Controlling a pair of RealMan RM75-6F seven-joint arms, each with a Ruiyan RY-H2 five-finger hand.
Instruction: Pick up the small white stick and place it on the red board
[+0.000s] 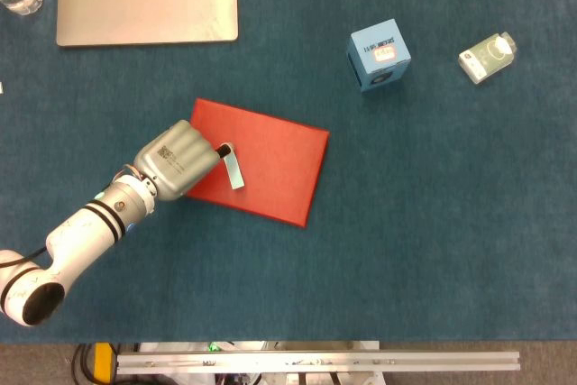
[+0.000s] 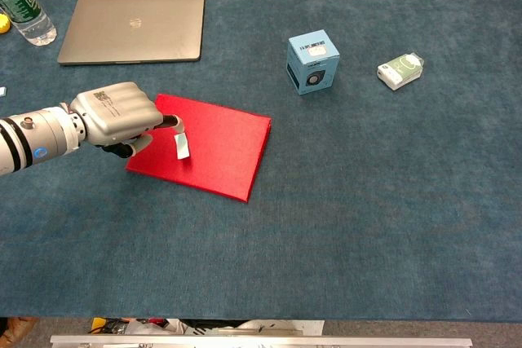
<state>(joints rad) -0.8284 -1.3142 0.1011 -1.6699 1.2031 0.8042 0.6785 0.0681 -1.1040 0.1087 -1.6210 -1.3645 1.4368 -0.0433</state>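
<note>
The left hand (image 1: pixel 178 161) pinches the small white stick (image 1: pixel 234 169) by its upper end, hanging it over the near-left part of the red board (image 1: pixel 275 169), which lies left of the table's (image 1: pixel 433 241) middle, apparently so it can be set down there.

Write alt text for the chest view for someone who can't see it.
The left hand holds the small white stick over the red board on a blue table. Behind sit a closed laptop, a blue box and a bottle.
</note>
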